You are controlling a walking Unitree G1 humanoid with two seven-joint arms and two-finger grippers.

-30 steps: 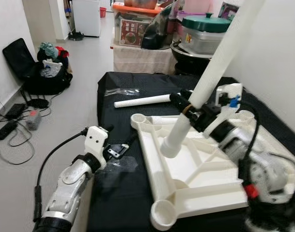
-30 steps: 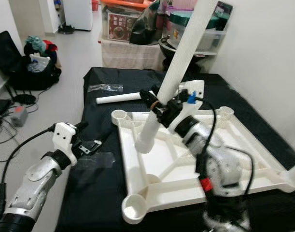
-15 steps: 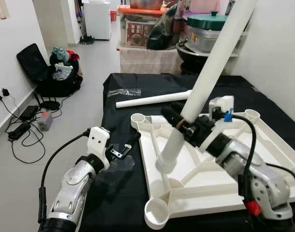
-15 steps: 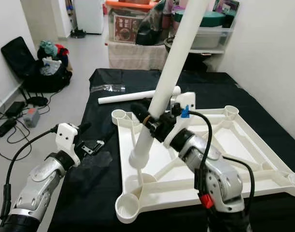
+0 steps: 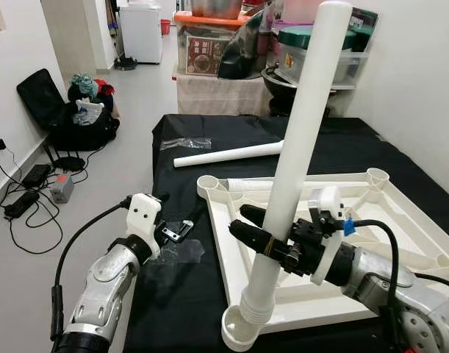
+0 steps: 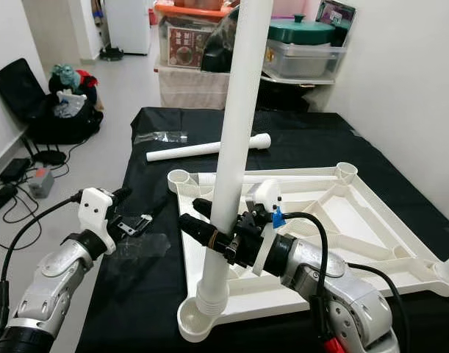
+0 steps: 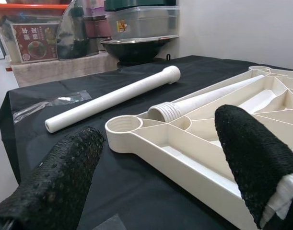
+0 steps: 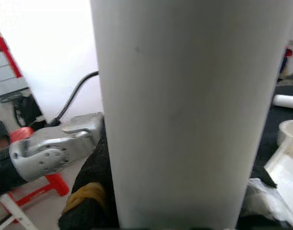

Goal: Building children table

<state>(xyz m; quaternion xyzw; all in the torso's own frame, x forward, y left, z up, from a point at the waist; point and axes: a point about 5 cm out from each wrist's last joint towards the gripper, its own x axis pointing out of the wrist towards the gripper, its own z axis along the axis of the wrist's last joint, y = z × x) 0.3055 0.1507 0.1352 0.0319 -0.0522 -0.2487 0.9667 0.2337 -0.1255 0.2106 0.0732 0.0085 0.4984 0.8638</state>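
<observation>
the long white plastic table leg stands almost upright, leaning a little toward one o'clock, with its ribbed threaded foot held just over the rim of the round corner socket at the near left corner of the upturned white plastic tabletop frame. that frame lies flat on the black-covered counter, underside up, with further open sockets at its far left and far right corners.

the right claw is clenched on the leg low on its shaft, just above the ribbed end, its black fingers reaching in from three o'clock. so the leg's long axis runs straight up above the socket, crosswise to the claw, and the socket sits directly below the grip. i judge that the coming move turns on keeping that axis square to the socket while the thread is seated; a lean could make it bind.

the left claw, released and holding nothing, hovers over the counter at nine o'clock from the frame, near its left rail and farther from the leg than the right.

a second white plastic leg lies on the counter at twelve o'clock, beyond the frame, beside a clear plastic bag. another leg lies inside the frame.
</observation>
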